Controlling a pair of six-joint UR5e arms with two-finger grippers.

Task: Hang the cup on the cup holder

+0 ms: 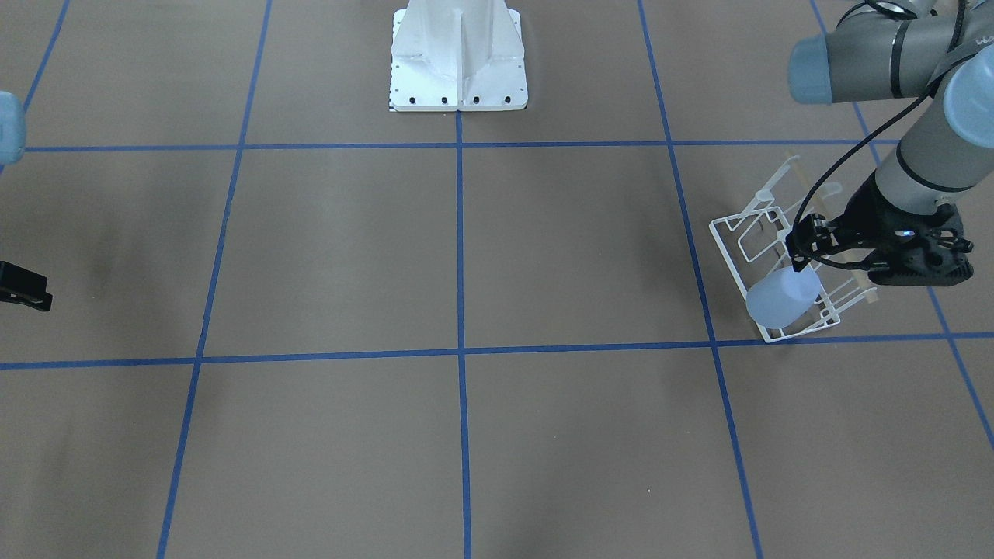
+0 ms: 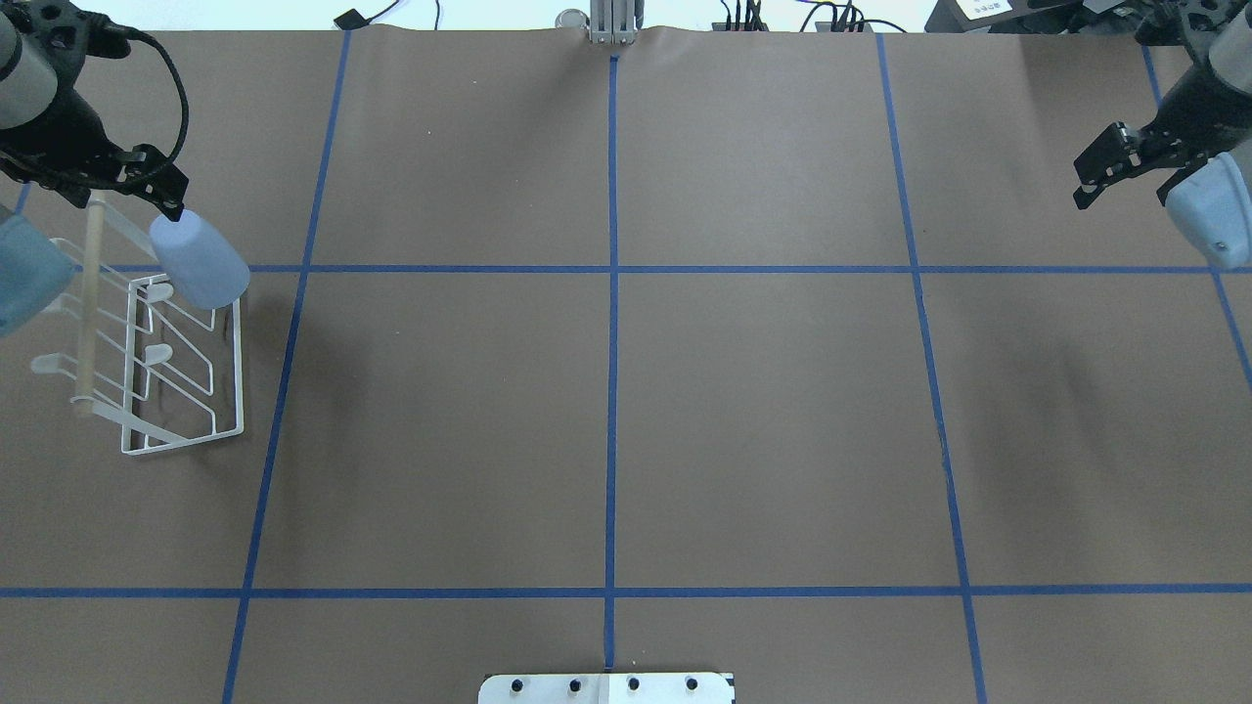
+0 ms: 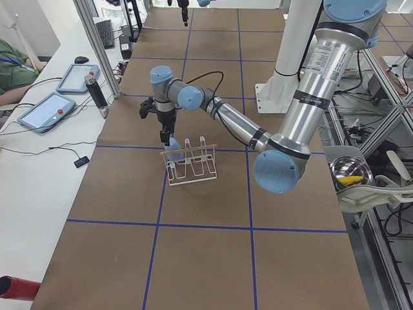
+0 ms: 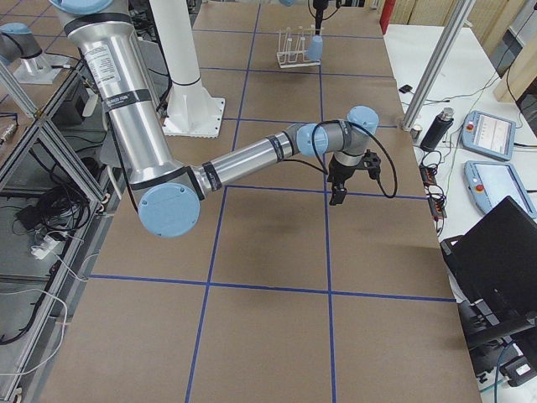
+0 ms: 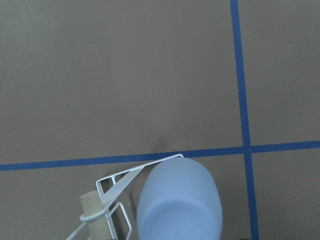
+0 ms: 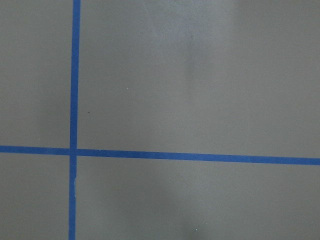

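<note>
At 6 o'clock in the overhead view, nearest the robot, a white metal base plate (image 2: 606,687) with a row of dark bolts sits at the table (image 2: 606,411) edge. Beyond it the matte brown table spreads wide and flat, crossed by blue tape lines (image 2: 611,391); the whole middle is open room.

At 9 o'clock, close to the table's left edge, stands the rack (image 2: 182,441). It is thin white wire on a rectangular base frame, with prongs (image 2: 158,350) ending in rounded tips and a pale wooden rod (image 2: 90,303) along its outer side. To its right, open table runs toward 3 o'clock.

The cup (image 2: 201,262), smooth pale-blue plastic and tapered, is at the rack's far inner corner, about 10 o'clock, just short of a cross tape line. It is tilted, and the left wrist view shows its closed base facing up. Whether a prong is inside it cannot be told.

The left gripper (image 2: 174,205), black, points down with its tip touching the cup's upper end. The jaws are spread and do not pinch the cup.

At 2 o'clock, near the right edge, the right gripper (image 2: 1091,181) hangs over bare table. Its jaws are open.
</note>
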